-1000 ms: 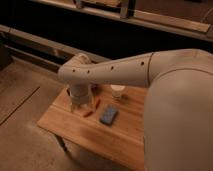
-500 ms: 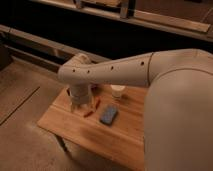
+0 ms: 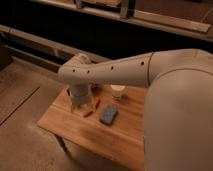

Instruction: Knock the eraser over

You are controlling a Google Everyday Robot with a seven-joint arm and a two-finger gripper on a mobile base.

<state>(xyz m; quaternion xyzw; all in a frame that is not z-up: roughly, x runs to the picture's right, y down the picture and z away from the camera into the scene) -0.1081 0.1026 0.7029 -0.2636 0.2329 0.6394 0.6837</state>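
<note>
My gripper hangs from the white arm over the back left part of the wooden table, pointing down well above the tabletop. The eraser does not show plainly; the wrist and gripper cover the spot behind them. A small dark shape peeks out just right of the wrist, and I cannot tell what it is. A flat blue pad lies on the table to the right of the gripper. A thin red-orange stick lies between the gripper and the pad.
A small white cup stands near the table's back edge, right of the gripper. My large white arm covers the table's right side. Dark shelving runs behind the table. Bare floor lies to the left.
</note>
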